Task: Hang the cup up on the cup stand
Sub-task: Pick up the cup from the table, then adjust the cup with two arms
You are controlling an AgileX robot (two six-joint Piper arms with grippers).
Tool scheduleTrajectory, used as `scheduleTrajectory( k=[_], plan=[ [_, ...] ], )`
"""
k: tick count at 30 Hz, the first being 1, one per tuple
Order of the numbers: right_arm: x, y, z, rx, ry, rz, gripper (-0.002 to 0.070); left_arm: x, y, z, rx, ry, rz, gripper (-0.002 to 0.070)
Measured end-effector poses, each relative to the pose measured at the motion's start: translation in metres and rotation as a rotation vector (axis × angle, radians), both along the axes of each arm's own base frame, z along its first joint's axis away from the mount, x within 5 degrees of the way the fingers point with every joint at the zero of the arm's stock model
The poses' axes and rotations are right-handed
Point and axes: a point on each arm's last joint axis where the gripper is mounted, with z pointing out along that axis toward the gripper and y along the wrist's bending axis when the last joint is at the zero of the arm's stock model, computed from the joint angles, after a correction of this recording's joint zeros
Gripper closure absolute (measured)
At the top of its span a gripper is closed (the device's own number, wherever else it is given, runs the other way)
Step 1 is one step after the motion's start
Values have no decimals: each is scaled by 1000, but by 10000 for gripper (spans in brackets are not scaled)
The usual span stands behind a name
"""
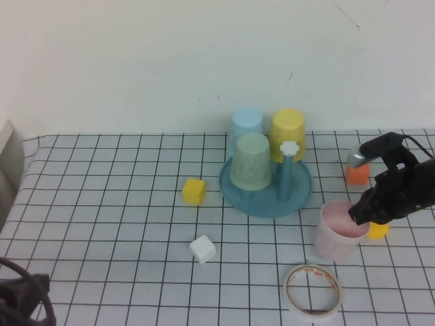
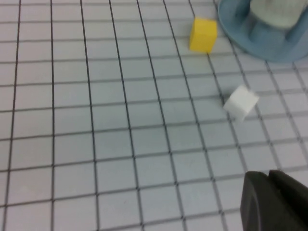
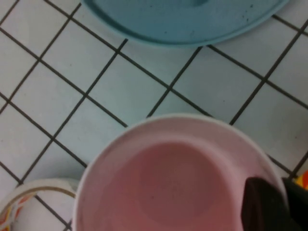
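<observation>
The pale pink cup (image 1: pixel 336 234) stands upright, mouth up, on the checked cloth to the front right of the blue cup stand (image 1: pixel 299 189). My right gripper (image 1: pixel 360 216) is shut on the cup's right rim. In the right wrist view one finger sits inside the cup (image 3: pixel 178 178) and the other outside, so the right gripper (image 3: pixel 284 188) pinches the wall. The stand's peg with the white flower cap (image 1: pixel 290 147) is bare. My left gripper (image 2: pixel 268 174) is shut and empty, raised above the table's front left corner (image 1: pixel 20 299).
On the stand sit upside-down a light green cup (image 1: pixel 250 161), a yellow cup (image 1: pixel 287 134) and a light blue cup (image 1: pixel 246 125). A yellow cube (image 1: pixel 194 191), a white cube (image 1: pixel 202 248), a tape roll (image 1: pixel 312 291), an orange block (image 1: pixel 357 174) and a yellow block (image 1: pixel 378 231) lie around.
</observation>
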Motion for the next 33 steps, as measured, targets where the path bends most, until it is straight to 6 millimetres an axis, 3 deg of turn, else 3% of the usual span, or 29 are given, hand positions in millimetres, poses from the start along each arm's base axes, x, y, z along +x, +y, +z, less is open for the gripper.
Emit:
scheduleTrajectory(
  k=[2, 5, 10, 15, 18, 24, 29, 33],
  plan=[
    [0, 1, 5, 19, -9, -15, 654, 2, 0, 3, -47, -23, 25, 676],
    [0, 3, 28, 70, -69, -37, 655, 5, -2, 10, -144, -64, 65, 676],
    [-10, 11, 106, 204, -328, 9, 656, 7, -7, 25, -298, -114, 71, 676],
    [-37, 19, 188, 343, -648, 96, 656, 6, -16, 41, -348, -199, -47, 676],
    [-58, 25, 226, 408, -811, 161, 656, 4, -23, 53, -363, -289, -148, 676],
    [-106, 48, 271, 444, -1017, 370, 656, -5, -36, 73, -408, -423, -356, 676],
    [-144, 67, 295, 462, -1136, 520, 656, -12, -42, 86, -594, -333, -408, 663],
    [-177, 80, 311, 472, -1243, 644, 656, -20, -47, 98, -776, -201, -445, 535]
  ],
)
